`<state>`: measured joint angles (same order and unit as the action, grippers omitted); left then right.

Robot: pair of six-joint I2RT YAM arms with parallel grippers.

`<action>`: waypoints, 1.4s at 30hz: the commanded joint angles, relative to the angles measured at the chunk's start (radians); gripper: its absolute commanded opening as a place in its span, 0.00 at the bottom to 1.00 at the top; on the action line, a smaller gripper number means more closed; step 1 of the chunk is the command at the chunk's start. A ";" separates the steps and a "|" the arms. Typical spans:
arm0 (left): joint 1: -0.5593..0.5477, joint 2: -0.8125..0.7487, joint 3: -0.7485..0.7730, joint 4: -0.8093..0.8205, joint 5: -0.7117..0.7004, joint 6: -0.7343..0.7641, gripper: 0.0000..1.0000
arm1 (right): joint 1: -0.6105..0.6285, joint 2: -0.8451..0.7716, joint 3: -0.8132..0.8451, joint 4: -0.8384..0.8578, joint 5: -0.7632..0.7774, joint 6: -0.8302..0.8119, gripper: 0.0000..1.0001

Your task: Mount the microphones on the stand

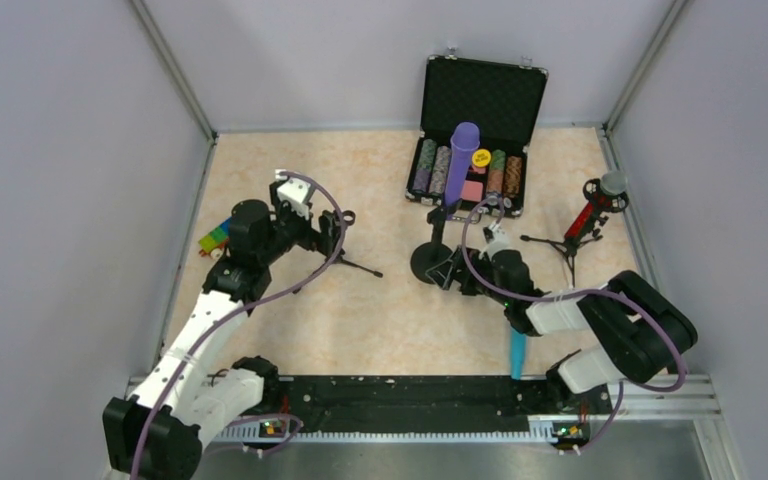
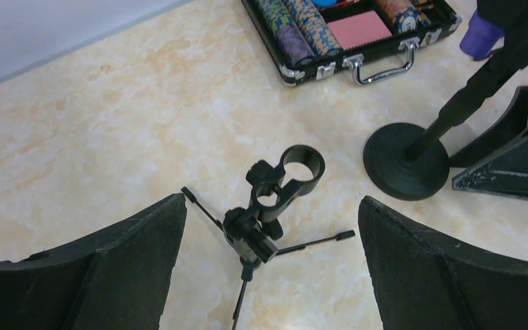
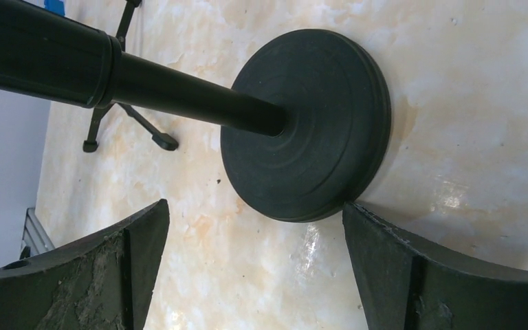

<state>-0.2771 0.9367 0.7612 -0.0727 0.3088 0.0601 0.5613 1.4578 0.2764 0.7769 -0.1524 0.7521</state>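
Purple microphone (image 1: 463, 150) on round stand (image 1: 430, 262), red microphone (image 1: 590, 212) on tripod (image 1: 568, 243), teal microphone (image 1: 517, 350) unmounted

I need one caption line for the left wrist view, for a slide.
Open left claw hovers over an empty tripod stand; a round-base stand and a poker chip case lie beyond.

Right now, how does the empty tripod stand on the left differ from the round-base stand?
Base: the tripod stand rests on three thin legs, while the round-base stand sits on one solid disc. Load: the tripod stand's clip is empty, while the round-base stand holds the purple mic. Both are black and stand on the table.
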 commanded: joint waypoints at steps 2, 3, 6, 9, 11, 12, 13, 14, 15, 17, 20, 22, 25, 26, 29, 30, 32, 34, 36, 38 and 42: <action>0.021 -0.027 -0.064 0.065 0.086 0.053 0.99 | 0.015 -0.034 0.014 -0.057 0.057 -0.047 0.95; 0.021 -0.027 -0.080 0.090 0.091 0.054 0.99 | 0.014 -0.055 0.012 -0.077 0.059 -0.054 0.95; 0.021 -0.021 -0.120 0.150 0.095 0.056 0.99 | 0.014 -0.139 -0.005 -0.140 0.070 -0.069 0.96; 0.021 0.004 -0.129 0.182 0.063 0.062 0.99 | 0.014 -0.235 -0.034 -0.203 0.096 -0.078 0.96; 0.021 0.029 -0.130 0.204 0.037 0.060 0.99 | 0.015 -0.309 -0.052 -0.258 0.113 -0.085 0.96; 0.021 0.044 -0.133 0.224 0.032 0.059 0.99 | 0.015 -0.348 -0.057 -0.286 0.120 -0.090 0.96; 0.021 0.058 -0.135 0.245 0.028 0.056 0.98 | 0.015 -0.386 -0.060 -0.311 0.125 -0.096 0.96; 0.021 0.071 -0.137 0.271 0.031 0.053 0.98 | 0.014 -0.424 -0.062 -0.334 0.128 -0.103 0.97; 0.021 0.087 -0.140 0.295 0.035 0.054 0.97 | 0.014 -0.461 -0.064 -0.358 0.132 -0.111 0.97; 0.021 0.120 -0.141 0.336 0.033 0.055 0.97 | 0.014 -0.528 -0.064 -0.411 0.148 -0.121 0.97; 0.021 0.159 -0.138 0.376 0.032 0.062 0.94 | 0.014 -0.614 -0.057 -0.491 0.185 -0.134 0.97; 0.021 0.175 -0.139 0.395 0.054 0.081 0.83 | 0.014 -0.654 -0.053 -0.532 0.194 -0.145 0.98; 0.021 0.182 -0.144 0.396 0.060 0.103 0.60 | 0.013 -0.702 -0.057 -0.567 0.215 -0.152 0.98; 0.021 0.182 -0.146 0.391 0.067 0.115 0.52 | 0.013 -0.713 -0.059 -0.577 0.222 -0.154 0.98; 0.021 0.173 -0.148 0.361 0.099 0.130 0.39 | 0.014 -0.734 -0.054 -0.596 0.238 -0.159 0.98; 0.021 0.168 -0.152 0.354 0.113 0.138 0.34 | 0.013 -0.736 -0.051 -0.599 0.236 -0.161 0.98; 0.021 0.157 -0.159 0.344 0.143 0.144 0.24 | 0.013 -0.735 -0.044 -0.605 0.234 -0.167 0.98; 0.021 0.144 -0.161 0.331 0.174 0.163 0.20 | 0.012 -0.730 -0.034 -0.613 0.232 -0.173 0.98; 0.021 0.131 -0.154 0.302 0.222 0.192 0.14 | 0.012 -0.725 -0.022 -0.625 0.232 -0.177 0.98; 0.021 0.118 -0.143 0.272 0.280 0.213 0.07 | 0.012 -0.725 -0.012 -0.637 0.232 -0.180 0.98; 0.019 0.067 -0.145 0.242 0.369 0.202 0.00 | 0.013 -0.735 0.005 -0.664 0.242 -0.185 0.99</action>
<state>-0.2596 1.0763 0.6132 0.1688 0.5362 0.2398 0.5625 0.7345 0.2188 0.1307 0.0643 0.5892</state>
